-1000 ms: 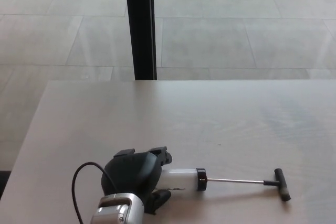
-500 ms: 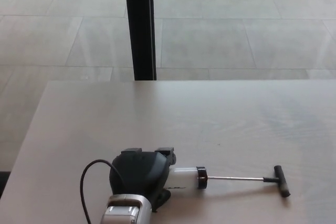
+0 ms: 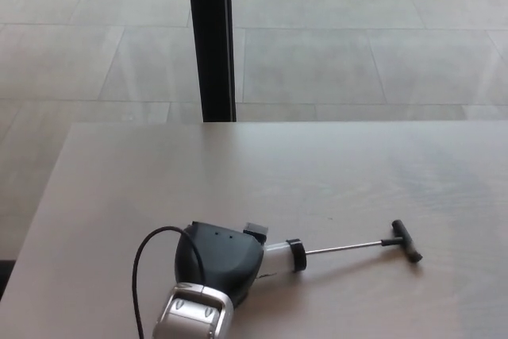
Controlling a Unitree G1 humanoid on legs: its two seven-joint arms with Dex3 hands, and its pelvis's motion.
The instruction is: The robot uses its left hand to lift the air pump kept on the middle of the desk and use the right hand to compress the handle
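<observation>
My left hand (image 3: pixel 218 263) comes in from the lower left, its black back turned to the camera and a thin black cable (image 3: pixel 147 263) looping off the wrist. It is wrapped round the near end of the pump (image 3: pixel 278 256), fingers closed on the pale barrel; the fingertips themselves are hidden under the hand, so I judge the grip by how the barrel runs straight into the palm. The pump lies low on the desk (image 3: pixel 357 172), toward the front edge and a little right of centre in my view, pointing right. It looks tilted, the far end slightly raised, but I cannot say for sure that it is clear of the surface.

Right of my hand comes the black collar, then the thin metal rod drawn fully out, and last the handle (image 3: pixel 405 240), a small black T-bar sitting well apart from the barrel.

To do this lift well, I think I should keep the grip firm on the barrel, not on the rod, and raise it level so the long rod does not swing or drag the T-bar across the desk. The handle should end up where my other hand can reach it and push straight along the rod.

My right hand is not in view.

I can read no brand, label or writing on anything.
</observation>
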